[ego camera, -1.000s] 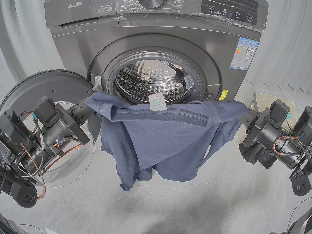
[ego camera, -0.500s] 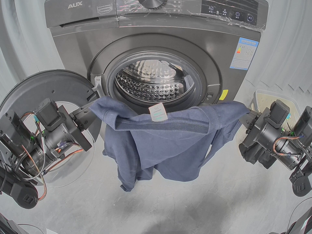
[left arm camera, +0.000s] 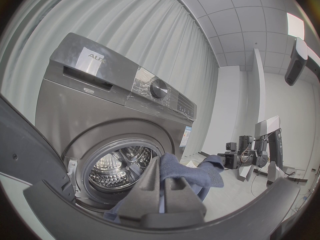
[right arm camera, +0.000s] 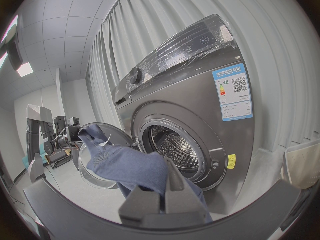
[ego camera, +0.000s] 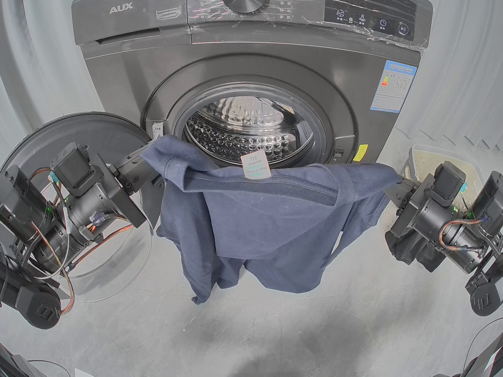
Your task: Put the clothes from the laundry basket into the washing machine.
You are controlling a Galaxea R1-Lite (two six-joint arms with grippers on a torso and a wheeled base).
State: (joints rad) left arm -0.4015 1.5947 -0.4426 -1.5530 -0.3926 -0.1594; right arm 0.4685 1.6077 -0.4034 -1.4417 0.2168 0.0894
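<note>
Shirt (ego camera: 262, 210), navy, white neck tag: stretched in the air before the open drum of the washing machine (ego camera: 131, 74), hem hanging toward the floor. Held by left gripper (ego camera: 146, 162) and right gripper (ego camera: 394, 189), jaws pinching opposite shoulders. Laundry basket (ego camera: 445, 151) beside the right arm.

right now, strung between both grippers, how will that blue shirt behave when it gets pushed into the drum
Probably floppy: the shirt sags in the middle between the left gripper and right gripper, its hem hanging low. Likely light, since pinched corners hold it. The trailing part may catch on the drum rim.
</note>
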